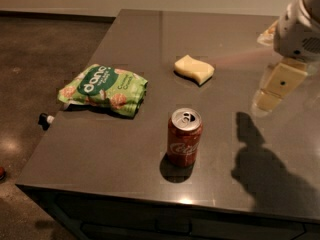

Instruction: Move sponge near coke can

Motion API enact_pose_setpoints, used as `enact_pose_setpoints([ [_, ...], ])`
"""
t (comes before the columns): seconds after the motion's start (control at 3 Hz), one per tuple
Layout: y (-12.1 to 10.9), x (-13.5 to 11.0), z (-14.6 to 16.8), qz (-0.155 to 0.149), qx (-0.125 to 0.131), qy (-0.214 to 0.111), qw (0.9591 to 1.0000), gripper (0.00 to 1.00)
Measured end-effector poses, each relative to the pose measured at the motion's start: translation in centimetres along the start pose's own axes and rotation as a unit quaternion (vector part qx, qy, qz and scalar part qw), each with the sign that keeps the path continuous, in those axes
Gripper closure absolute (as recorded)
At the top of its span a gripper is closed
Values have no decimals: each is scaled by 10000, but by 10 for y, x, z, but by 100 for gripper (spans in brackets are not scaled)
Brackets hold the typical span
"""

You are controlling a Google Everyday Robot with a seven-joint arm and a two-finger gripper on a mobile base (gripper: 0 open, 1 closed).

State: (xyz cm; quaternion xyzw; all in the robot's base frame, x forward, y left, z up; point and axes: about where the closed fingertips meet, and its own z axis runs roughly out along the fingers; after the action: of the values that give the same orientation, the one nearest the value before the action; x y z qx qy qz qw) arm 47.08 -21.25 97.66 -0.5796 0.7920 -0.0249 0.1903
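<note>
On the dark floor (40, 49) at far left lies one small black-and-white object (45, 119), just off the edge of the surface (100, 154); what it is cannot be told. The dark grey surface carries three loose things, one of each kind.

Furthest left is a single green snack bag (102, 88), lying flat near the left edge. To its right, nearer the front edge, stands the one coke can (184, 138). It is upright, with its silver top and pull tab facing up and white script on its red-brown side. Slightly right of the can and well behind it lies the one sponge (194, 69), pale yellow with wavy edges. It rests flat on the surface, apart from both the can and the bag.

Further right, the single arm (300, 29) enters from the upper right corner, its white housing sitting high. From the housing the end effector (274, 89), a pale tan part, slants down and to the left. It hangs above the right side of the surface, to the right of the sponge and well apart from both the sponge and the can. The end effector is open. Below it, toward the front right, the arm's dark shadow (265, 166) falls on the surface.
</note>
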Motion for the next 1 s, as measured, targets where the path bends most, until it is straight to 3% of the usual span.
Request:
enact_pose_setpoints([
  [0.33, -44, -23, 37, 347, 65, -286, 9990, 0],
  [1.0, -108, -49, 101, 1075, 425, -595, 9915, 0],
])
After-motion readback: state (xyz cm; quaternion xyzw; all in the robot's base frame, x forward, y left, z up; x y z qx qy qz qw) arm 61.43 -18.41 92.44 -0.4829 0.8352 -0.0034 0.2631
